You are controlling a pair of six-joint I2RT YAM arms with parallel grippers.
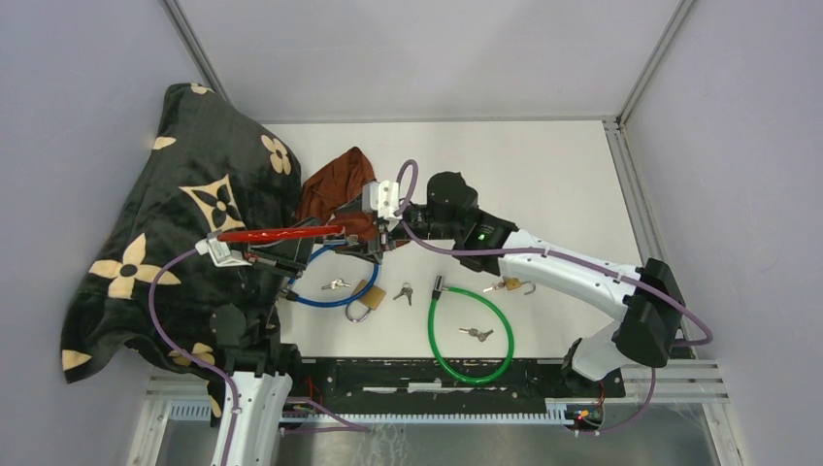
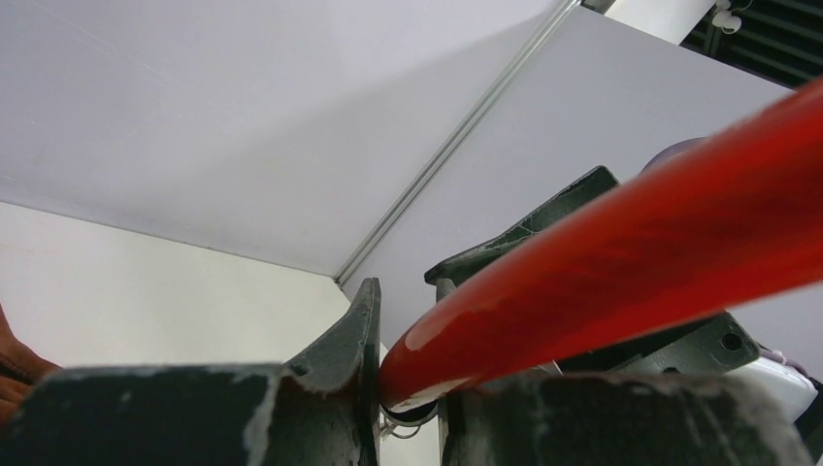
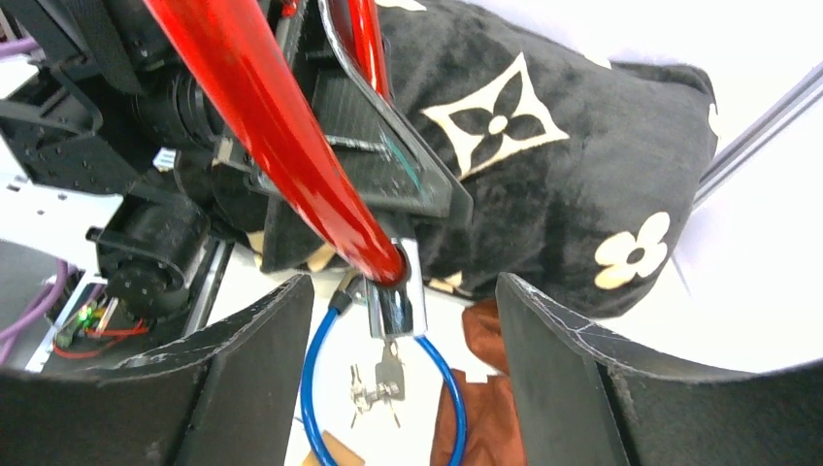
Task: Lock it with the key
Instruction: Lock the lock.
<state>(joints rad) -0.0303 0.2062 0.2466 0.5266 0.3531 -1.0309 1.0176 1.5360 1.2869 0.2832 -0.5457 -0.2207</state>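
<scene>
The left tool (image 2: 406, 335) clamps the red cable lock (image 2: 621, 252). The right tool (image 3: 398, 301) gapes wide, with the lock's key (image 3: 389, 367) just ahead.

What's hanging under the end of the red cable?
A silver lock head caps the red cable, a key in it from below, spare keys dangling. Under those lies the blue cable loop. The keyhole itself is covered.

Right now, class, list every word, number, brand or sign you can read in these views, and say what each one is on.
No text can be read in any view.
Blanket: flower and star motifs only, no letters.
White tag: too small to read.
Padlock: any stamp is too small to read.
Red cable: no print shows.
</scene>
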